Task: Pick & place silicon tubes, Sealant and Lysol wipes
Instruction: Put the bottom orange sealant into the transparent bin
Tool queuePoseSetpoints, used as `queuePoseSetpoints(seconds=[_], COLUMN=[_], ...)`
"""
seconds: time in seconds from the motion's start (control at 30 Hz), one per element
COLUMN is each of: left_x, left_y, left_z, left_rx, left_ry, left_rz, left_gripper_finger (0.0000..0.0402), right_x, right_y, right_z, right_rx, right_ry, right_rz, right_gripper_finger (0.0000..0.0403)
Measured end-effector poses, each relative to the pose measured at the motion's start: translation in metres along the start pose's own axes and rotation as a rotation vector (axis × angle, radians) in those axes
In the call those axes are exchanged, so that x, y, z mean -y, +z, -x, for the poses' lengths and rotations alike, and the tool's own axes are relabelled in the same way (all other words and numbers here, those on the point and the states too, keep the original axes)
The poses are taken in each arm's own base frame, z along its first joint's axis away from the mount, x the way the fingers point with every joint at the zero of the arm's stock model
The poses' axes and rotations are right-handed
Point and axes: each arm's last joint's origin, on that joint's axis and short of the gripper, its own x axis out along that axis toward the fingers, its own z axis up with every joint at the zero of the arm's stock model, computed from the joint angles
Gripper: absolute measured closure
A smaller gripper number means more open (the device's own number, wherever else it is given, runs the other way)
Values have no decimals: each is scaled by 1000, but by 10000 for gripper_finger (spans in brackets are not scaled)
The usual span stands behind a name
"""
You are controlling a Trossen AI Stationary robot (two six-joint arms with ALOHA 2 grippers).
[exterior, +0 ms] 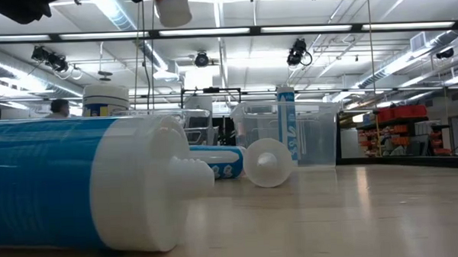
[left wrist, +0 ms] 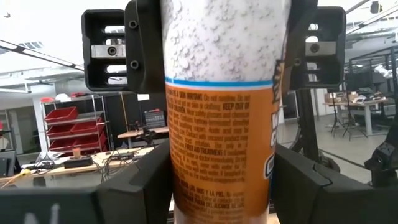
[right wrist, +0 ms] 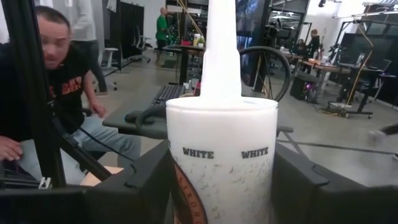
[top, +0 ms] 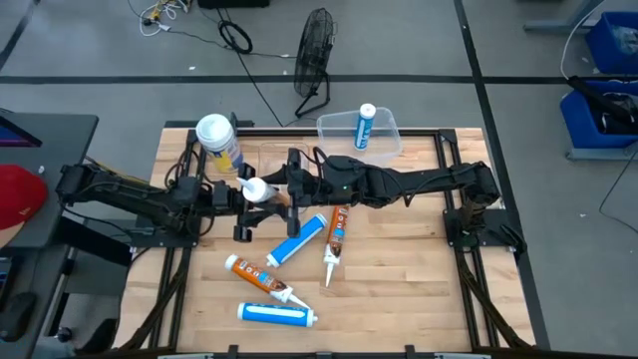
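Note:
An orange-and-white sealant tube stands upright in the air between my two grippers, above the table's middle left. Its lower end shows at the top of the low view. My left gripper is shut on its orange lower body. My right gripper is shut on its white upper body. The Lysol wipes canister stands upright on its base at the far left. Two blue tubes and two orange tubes lie on their sides on the table. My left gripper pinches the tube's orange labelled body between its two fingers, one on each side, coming level from the table's left, across the tube. The tube is upright and clear of the table. My right gripper pinches the tube's white upper body, just below the nozzle shoulder, between its two fingers. It comes level from the table's right, across the tube. The nozzle stands up above the fingers.
A clear plastic bin at the far middle holds one upright blue tube. A black fan stands on the floor beyond the table. A person sits beyond the table's left side. Bare wood lies at the near right.

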Motion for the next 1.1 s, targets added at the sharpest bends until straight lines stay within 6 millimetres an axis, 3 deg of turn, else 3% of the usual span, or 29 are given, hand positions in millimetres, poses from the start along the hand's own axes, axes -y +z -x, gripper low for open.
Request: queuePoseSetpoints(seconds=[0.23,0.4,0.57,0.7,0.9,1.1], left_x=[-1,-5,-9,-15,-28,-46], left_y=[-2,-3,-8,-16,-23,-36], left_z=[0,0,0,0,2,11], left_rx=[-19,-31,-75,-151,-205,-251], left_ry=[9,30,45,80,140,250], left_rz=[-12,-27,-39,-54,-64,-57], left_gripper_finger=[188,188,188,188,188,188], right_x=[-4,-2,1,-2,-19,-38], right_y=[9,31,43,44,22,-27], right_z=[9,32,63,96,119,124], right_rx=[-9,9,-118,-311,-573,-666], right_ry=[5,2,-60,-195,-413,-589], right_rz=[49,74,67,36,33,69], right_gripper_finger=[129,89,74,85,133,214])
